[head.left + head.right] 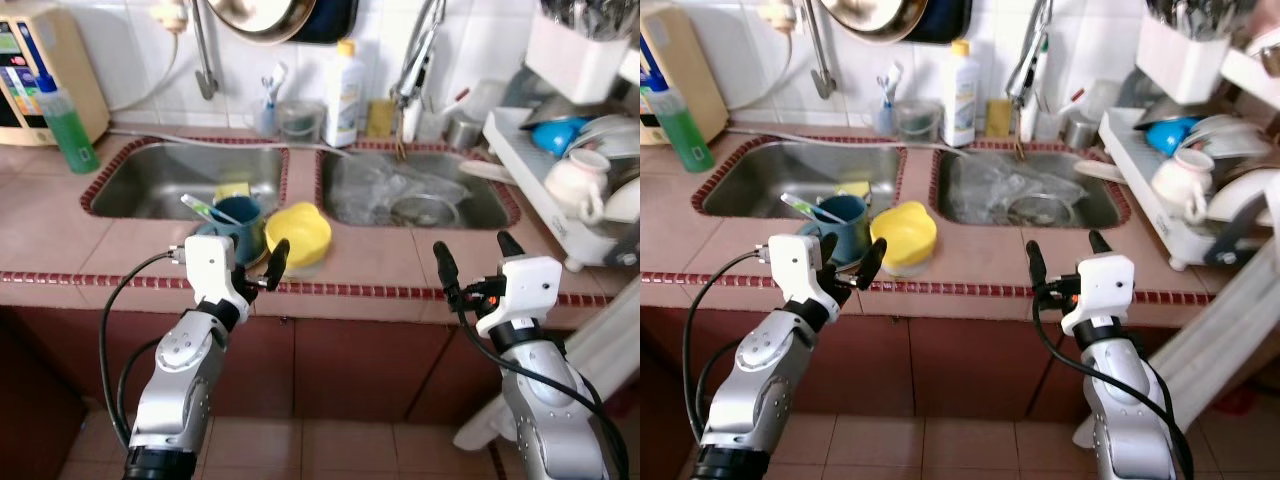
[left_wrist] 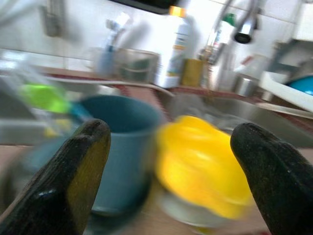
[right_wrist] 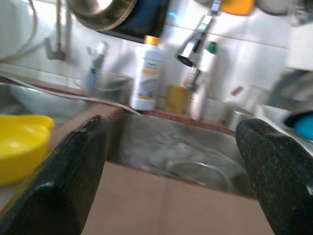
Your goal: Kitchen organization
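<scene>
Directly ahead of the left end effector (image 1: 240, 262), fingers spread open and empty, stand the blue mug (image 1: 238, 222) and, touching it, the yellow bowl (image 1: 298, 235) at the counter (image 1: 60, 235) edge. Right end effector (image 1: 473, 258), likewise open, faces the right sink basin (image 1: 415, 190); the left arm is judged nearer both items.

Motion blur smears the blue mug (image 2: 120, 147) and yellow bowl (image 2: 203, 169) in the left wrist view. The hanging pan (image 1: 262, 18) at the frame's top is cropped. The bottle label (image 1: 345, 100) is unreadable.
</scene>
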You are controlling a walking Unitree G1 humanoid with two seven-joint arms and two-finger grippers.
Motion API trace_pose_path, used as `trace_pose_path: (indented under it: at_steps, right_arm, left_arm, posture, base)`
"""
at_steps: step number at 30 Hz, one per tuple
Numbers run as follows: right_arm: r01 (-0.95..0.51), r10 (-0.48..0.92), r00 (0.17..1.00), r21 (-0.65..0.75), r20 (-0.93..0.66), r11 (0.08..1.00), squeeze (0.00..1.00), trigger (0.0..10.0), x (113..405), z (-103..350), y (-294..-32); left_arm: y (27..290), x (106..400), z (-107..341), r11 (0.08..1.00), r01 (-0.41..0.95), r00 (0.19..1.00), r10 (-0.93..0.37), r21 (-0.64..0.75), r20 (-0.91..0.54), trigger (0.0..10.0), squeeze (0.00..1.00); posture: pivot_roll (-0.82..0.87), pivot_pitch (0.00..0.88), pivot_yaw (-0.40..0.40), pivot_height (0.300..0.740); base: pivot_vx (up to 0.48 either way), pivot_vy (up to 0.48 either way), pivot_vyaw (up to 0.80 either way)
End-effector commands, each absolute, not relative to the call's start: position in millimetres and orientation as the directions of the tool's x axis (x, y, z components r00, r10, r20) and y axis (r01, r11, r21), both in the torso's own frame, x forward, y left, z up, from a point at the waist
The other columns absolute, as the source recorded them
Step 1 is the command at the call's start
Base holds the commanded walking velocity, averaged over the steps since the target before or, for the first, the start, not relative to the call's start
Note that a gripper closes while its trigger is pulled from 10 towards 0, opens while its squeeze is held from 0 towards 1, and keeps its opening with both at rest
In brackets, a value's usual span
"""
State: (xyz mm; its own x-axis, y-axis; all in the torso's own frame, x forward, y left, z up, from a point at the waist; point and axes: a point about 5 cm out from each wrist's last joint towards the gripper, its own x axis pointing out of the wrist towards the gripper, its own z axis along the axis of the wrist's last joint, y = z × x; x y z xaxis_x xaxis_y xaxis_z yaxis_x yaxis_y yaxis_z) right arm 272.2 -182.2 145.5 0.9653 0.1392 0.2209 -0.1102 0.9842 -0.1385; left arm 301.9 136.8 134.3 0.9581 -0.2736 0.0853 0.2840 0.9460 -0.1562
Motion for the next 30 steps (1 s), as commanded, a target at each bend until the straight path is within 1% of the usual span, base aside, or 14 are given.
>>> trace_pose_path:
  at_steps: [1, 4, 7, 10, 11, 12, 15, 16, 17, 18, 20, 23, 27, 30]
  right_arm:
    - [-0.122, 0.151, 0.961, -0.135, 0.230, 0.983, 0.00, 10.0, 273, 149, -179]
    - [-0.122, 0.151, 0.962, -0.136, 0.230, 0.983, 0.00, 10.0, 273, 149, -179]
    - [-0.152, 0.177, 0.956, -0.125, 0.233, 0.981, 0.00, 10.0, 272, 150, -176]
    - [-0.203, 0.226, 0.945, -0.116, 0.236, 0.972, 0.00, 10.0, 270, 152, -172]
    - [-0.253, 0.274, 0.932, -0.115, 0.236, 0.961, 0.00, 10.0, 267, 153, -168]
    - [-0.272, 0.293, 0.927, -0.117, 0.235, 0.955, 0.00, 10.0, 266, 154, -167]
    - [-0.306, 0.329, 0.918, -0.132, 0.223, 0.943, 0.00, 10.0, 266, 155, -165]
    - [-0.345, 0.369, 0.905, -0.141, 0.214, 0.928, 0.00, 10.0, 264, 156, -163]
    - [-0.345, 0.369, 0.905, -0.141, 0.214, 0.928, 0.00, 10.0, 264, 156, -163]
    - [-0.377, 0.402, 0.893, -0.152, 0.201, 0.914, 0.00, 10.0, 263, 156, -161]
    - [-0.403, 0.427, 0.884, -0.153, 0.192, 0.903, 0.00, 10.0, 262, 156, -160]
    - [-0.453, 0.472, 0.862, -0.140, 0.182, 0.881, 0.00, 10.0, 259, 159, -157]
    - [-0.500, 0.523, 0.836, -0.164, 0.163, 0.850, 0.00, 10.0, 257, 163, -155]
    - [-0.526, 0.553, 0.819, -0.186, 0.152, 0.830, 0.00, 10.0, 255, 166, -155]
  left_arm:
    - [141, 303, 140, 0.949, 0.272, 0.960, -0.257, -0.162, 0.109, 10.0, 0.00]
    - [141, 304, 139, 0.958, 0.251, 0.967, -0.240, -0.141, 0.090, 10.0, 0.00]
    - [143, 308, 138, 0.972, 0.186, 0.982, -0.180, -0.146, 0.054, 10.0, 0.00]
    - [144, 309, 138, 0.977, 0.162, 0.987, -0.158, -0.139, 0.041, 10.0, 0.00]
    - [145, 310, 138, 0.979, 0.149, 0.989, -0.146, -0.137, 0.035, 10.0, 0.00]
    - [146, 311, 137, 0.979, 0.149, 0.989, -0.145, -0.141, 0.034, 10.0, 0.00]
    - [148, 312, 137, 0.981, 0.133, 0.991, -0.130, -0.141, 0.027, 10.0, 0.00]
    - [148, 313, 137, 0.982, 0.125, 0.992, -0.123, -0.142, 0.022, 10.0, 0.00]
    - [148, 313, 137, 0.982, 0.125, 0.992, -0.123, -0.142, 0.022, 10.0, 0.00]
    - [148, 314, 137, 0.983, 0.120, 0.993, -0.118, -0.140, 0.022, 10.0, 0.00]
    - [148, 314, 137, 0.983, 0.118, 0.993, -0.116, -0.138, 0.022, 10.0, 0.00]
    - [147, 314, 137, 0.981, 0.114, 0.993, -0.113, -0.154, 0.015, 10.0, 0.00]
    - [146, 315, 137, 0.978, 0.115, 0.993, -0.115, -0.172, 0.007, 10.0, 0.00]
    - [141, 317, 134, 0.967, 0.106, 0.991, -0.120, -0.230, -0.050, 10.0, 0.00]
  posture:
    - [-0.12, 0.000, -0.022, 0.740]
    - [-0.12, 0.000, -0.021, 0.740]
    - [-0.13, 0.000, -0.019, 0.740]
    - [-0.13, 0.000, -0.019, 0.740]
    - [-0.13, 0.000, -0.019, 0.740]
    - [-0.13, 0.000, -0.019, 0.740]
    - [-0.14, 0.000, -0.019, 0.740]
    - [-0.14, 0.000, -0.021, 0.740]
    - [-0.14, 0.000, -0.021, 0.740]
    - [-0.14, 0.000, -0.019, 0.740]
    - [-0.14, 0.000, -0.021, 0.740]
    - [-0.14, 0.000, -0.022, 0.740]
    - [-0.14, 0.000, -0.022, 0.740]
    - [-0.15, 0.000, -0.023, 0.740]
  base:
    - [0.000, 0.000, 0.00]
    - [0.000, 0.000, 0.00]
    - [0.000, 0.000, 0.00]
    - [0.000, 0.000, 0.00]
    - [0.000, 0.000, 0.00]
    - [0.000, 0.000, 0.00]
    - [0.000, 0.000, 0.00]
    - [0.000, 0.000, 0.00]
    - [0.000, 0.000, 0.00]
    - [0.000, 0.000, 0.00]
    - [0.000, 0.000, 0.00]
    - [0.000, 0.000, 0.00]
    - [0.000, 0.000, 0.00]
    - [0.000, 0.000, 0.00]
